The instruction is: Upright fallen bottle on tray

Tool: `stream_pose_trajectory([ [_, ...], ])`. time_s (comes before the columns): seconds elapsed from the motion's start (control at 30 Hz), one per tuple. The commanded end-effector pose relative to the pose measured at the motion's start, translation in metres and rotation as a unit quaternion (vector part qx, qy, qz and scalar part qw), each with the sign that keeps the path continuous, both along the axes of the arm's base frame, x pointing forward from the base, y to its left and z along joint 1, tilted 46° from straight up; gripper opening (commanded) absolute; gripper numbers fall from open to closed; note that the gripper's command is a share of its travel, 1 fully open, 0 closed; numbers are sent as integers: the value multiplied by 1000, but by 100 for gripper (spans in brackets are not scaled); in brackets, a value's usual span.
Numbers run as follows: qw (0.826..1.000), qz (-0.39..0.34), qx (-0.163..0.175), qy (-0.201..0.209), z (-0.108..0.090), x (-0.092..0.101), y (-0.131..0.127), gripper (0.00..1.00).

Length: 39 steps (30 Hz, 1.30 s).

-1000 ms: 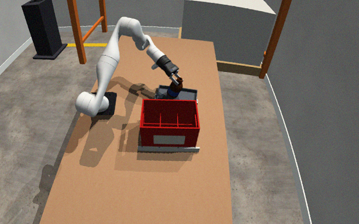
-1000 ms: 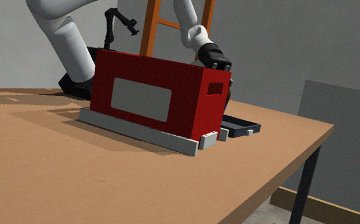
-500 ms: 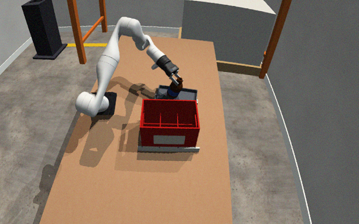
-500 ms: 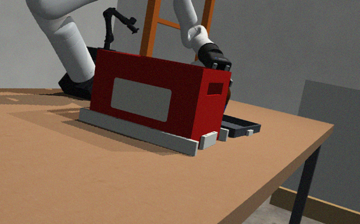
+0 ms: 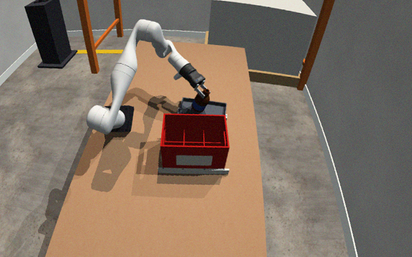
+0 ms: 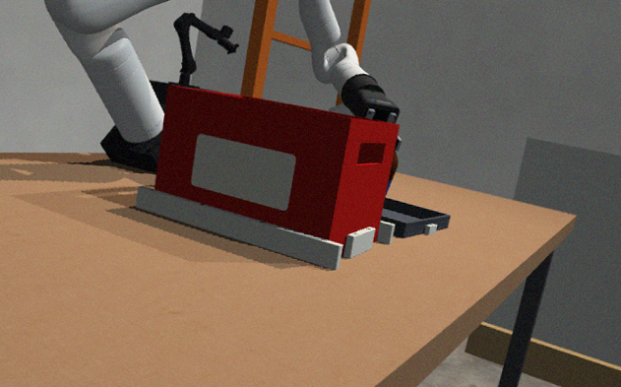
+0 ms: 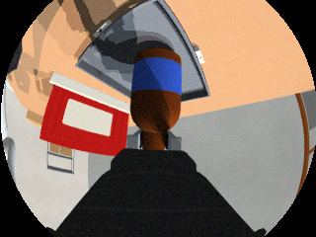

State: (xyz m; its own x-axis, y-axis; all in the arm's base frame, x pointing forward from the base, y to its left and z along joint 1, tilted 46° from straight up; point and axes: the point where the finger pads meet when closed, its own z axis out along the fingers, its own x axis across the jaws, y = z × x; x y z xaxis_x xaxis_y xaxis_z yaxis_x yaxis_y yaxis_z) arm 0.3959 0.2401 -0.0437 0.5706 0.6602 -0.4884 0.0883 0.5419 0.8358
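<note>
The brown bottle (image 5: 201,98) (image 7: 156,108) has a blue band. My gripper (image 5: 205,92) (image 7: 153,136) is shut on its neck. The bottle hangs base down from the fingers over the tray (image 5: 216,110) (image 6: 414,229) (image 7: 170,30), leaning a little in the top view. Whether its base touches the tray floor cannot be told. In the exterior view the crate hides most of the bottle and the fingertips. The red crate (image 5: 169,156) (image 6: 318,164) (image 7: 118,130) stands level beside the tray, with dividers inside. The tray lies flat on the table.
Pale rails (image 5: 193,171) (image 6: 239,226) run along the crate's foot. A small pale block (image 6: 431,228) (image 7: 198,54) sits at the tray's outer side. The crate's tall wall is close to the bottle. An orange frame (image 5: 81,10) and a grey box (image 5: 255,37) stand beyond the table.
</note>
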Motion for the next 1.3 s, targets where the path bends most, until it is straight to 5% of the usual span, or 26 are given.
stream_pose_trajectory([
  [0.0, 1000, 1, 1, 0, 1, 0, 1, 0],
  [0.23, 1000, 1, 1, 0, 1, 0, 1, 0],
  [0.27, 1000, 1, 1, 0, 1, 0, 1, 100],
  [1.27, 1000, 1, 1, 0, 1, 0, 1, 100],
])
